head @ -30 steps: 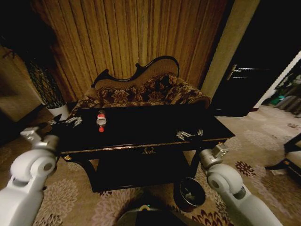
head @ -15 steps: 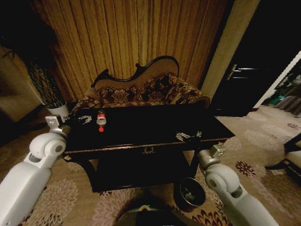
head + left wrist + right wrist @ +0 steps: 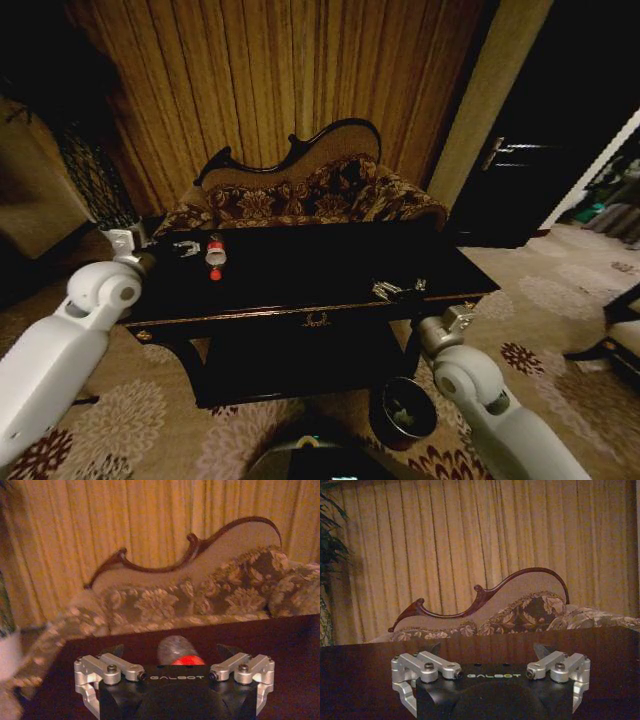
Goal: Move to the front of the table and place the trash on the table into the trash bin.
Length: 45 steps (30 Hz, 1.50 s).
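left claw lined up on the bottle at the counter's far-left corner

the robot stands at the front of the black glossy counter [image 3: 300,275], whose gold trim and front ornament face it. the left claw [image 3: 185,248] is over the counter's left end, its two fingers [image 3: 111,651] spread apart, with the little bottle [image 3: 214,256] just beside it. in the left wrist view the bottle [image 3: 177,652] lies right in front of the claw, in line with the gap between the fingers and not yet gripped; its pale end and a red band show above the claw body. in the head view it lies on its side, with its red cap toward the robot, near the counter's back edge.

the right claw [image 3: 402,291] hovers over the counter's right front corner, fingers likewise apart and holding nothing; its wrist view looks low across bare dark counter top.

the trash bin [image 3: 403,411] stands on the patterned carpet [image 3: 560,300] below the counter's right front, by the right arm, with something pale lying inside. behind the counter is a floral sofa [image 3: 300,195] before striped curtains [image 3: 280,70].
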Tool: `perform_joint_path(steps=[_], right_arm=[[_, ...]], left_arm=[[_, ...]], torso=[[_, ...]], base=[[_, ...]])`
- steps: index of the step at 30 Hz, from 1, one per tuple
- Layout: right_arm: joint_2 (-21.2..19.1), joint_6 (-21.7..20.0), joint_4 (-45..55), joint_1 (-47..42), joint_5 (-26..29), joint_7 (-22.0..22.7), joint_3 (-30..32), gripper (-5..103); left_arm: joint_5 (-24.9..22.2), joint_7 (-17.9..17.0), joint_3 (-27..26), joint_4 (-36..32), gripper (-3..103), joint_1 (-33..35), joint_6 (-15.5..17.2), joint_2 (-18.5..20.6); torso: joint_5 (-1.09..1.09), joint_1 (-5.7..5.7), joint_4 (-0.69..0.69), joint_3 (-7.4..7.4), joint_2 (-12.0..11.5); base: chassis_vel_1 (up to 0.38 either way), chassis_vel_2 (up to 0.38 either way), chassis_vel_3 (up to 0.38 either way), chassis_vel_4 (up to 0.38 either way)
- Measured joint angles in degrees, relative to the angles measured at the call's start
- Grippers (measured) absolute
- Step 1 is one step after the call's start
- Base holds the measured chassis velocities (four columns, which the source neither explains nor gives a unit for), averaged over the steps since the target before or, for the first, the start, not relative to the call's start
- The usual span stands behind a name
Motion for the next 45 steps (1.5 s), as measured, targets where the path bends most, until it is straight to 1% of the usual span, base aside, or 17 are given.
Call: perform_joint_path(steps=[1, 2, 3, 4, 5, 6, 7, 8, 10, 11, 13, 19, 27, 32, 35, 45], right_arm=[[-0.03, 0.01, 0.01, -0.04, 0.0, 0.0, 0.09, 100], [-0.03, 0.01, 0.01, -0.04, 0.0, 0.0, 0.09, 100], [-0.05, 0.03, -0.01, -0.14, 0.01, 0.0, 0.21, 100], [-0.06, 0.06, -0.17, -0.24, -0.02, 0.0, 0.34, 100], [-0.06, 0.07, -0.27, -0.29, -0.04, 0.0, 0.38, 100], [-0.06, 0.07, -0.27, -0.29, -0.04, 0.0, 0.38, 100], [-0.06, 0.08, -0.35, -0.32, -0.04, 0.0, 0.41, 100], [-0.05, 0.12, -0.59, -0.38, -0.05, 0.01, 0.49, 100], [-0.1, 0.14, -0.86, -0.41, -0.06, 0.01, 0.51, 100], [-0.1, 0.14, -0.86, -0.41, -0.06, 0.01, 0.51, 100], [-0.14, 0.17, -1.19, -0.39, -0.07, 0.01, 0.46, 100], [0.04, 0.2, -1.93, 0.12, -0.15, 0.01, -0.51, 100], [0.02, 0.25, -2.13, 0.34, -0.2, -0.05, -0.8, 100], [0.05, 0.55, -2.12, 0.06, -0.4, -0.08, -0.74, 100], [0.07, 1.46, -2.12, -0.14, -0.83, -0.16, -0.77, 100], [-0.07, 1.54, -2.46, 0.51, -0.32, -0.17, -0.86, 100]], left_arm=[[-1.25, -1.21, 0.91, 0.02, 100, -0.9, 0.54, -0.62], [-1.25, -1.21, 0.91, 0.02, 100, -0.9, 0.54, -0.62], [-2.87, -3.17, 2.08, 0.03, 100, -1.96, 1.07, -1.39], [-4.43, -5.88, 3.5, 0.0, 100, -3.03, 1.35, -2.37], [-5.12, -7.56, 4.32, -0.06, 100, -3.5, 1.44, -3.07], [-5.12, -7.56, 4.32, -0.06, 100, -3.5, 1.44, -3.07], [-5.46, -8.66, 4.73, -0.1, 100, -3.7, 1.47, -3.54], [-6.21, -11.94, 5.44, -0.42, 100, -3.87, 1.51, -4.56], [-6.57, -14.38, 5.63, -0.85, 100, -3.55, 1.52, -5.07], [-6.57, -14.38, 5.63, -0.85, 100, -3.55, 1.52, -5.07], [-6.59, -15.44, 5.56, -0.83, 100, -3.0, 1.53, -5.17], [-6.46, -15.82, 4.0, -0.12, 100, -1.72, 1.53, -5.07], [-6.4, -14.85, 3.04, 0.64, 100, -0.52, 1.47, -5.45], [-6.52, -14.26, 3.04, 1.34, 100, -0.49, 1.45, -5.73], [-6.49, -13.56, 3.29, 2.06, 100, -0.52, 1.44, -5.91], [-6.42, -13.12, 4.07, 2.86, 100, -1.02, 1.41, -6.39]], torso=[[0.0, 0.0, 0.0, 0.0, 0.0], [0.0, 0.0, 0.0, 0.0, 0.0], [0.0, 0.0, -0.01, 0.0, 0.0], [0.0, 0.0, -0.01, 0.0, 0.0], [0.01, 0.0, -0.01, 0.0, 0.0], [0.01, 0.0, -0.01, 0.0, 0.0], [0.0, 0.0, -0.01, 0.0, 0.0], [0.0, 0.0, -0.01, 0.0, 0.0], [0.01, 0.0, 0.0, 0.0, 0.0], [0.01, 0.0, 0.0, 0.0, 0.0], [0.0, 0.0, 0.01, 0.0, 0.0], [0.0, 0.0, 0.01, 0.0, 0.0], [-0.01, 0.0, 0.0, 0.0, 0.0], [0.0, 0.0, 0.0, 0.0, 0.0], [-0.01, 0.0, 0.0, -0.01, 0.0], [-0.01, 0.0, 0.0, 0.0, 0.0]], base=[[0.0, 0.0, 0.0, 0.0], [0.0, 0.0, 0.0, 0.0], [0.0, 0.0, 0.0, 0.0], [0.0, 0.0, 0.0, 0.0], [0.0, 0.0, 0.0, 0.0], [0.0, 0.0, 0.0, 0.0], [0.0, 0.0, 0.0, 0.0], [0.0, 0.0, 0.0, 0.0], [0.0, 0.0, 0.0, 0.0], [0.0, 0.0, 0.0, 0.0], [0.0, 0.0, 0.0, 0.0], [0.0, 0.0, 0.0, 0.0], [0.0, 0.0, 0.0, 0.0], [0.0, 0.0, 0.0, 0.0], [0.0, 0.0, 0.0, 0.0], [0.0, 0.0, 0.0, 0.0]])
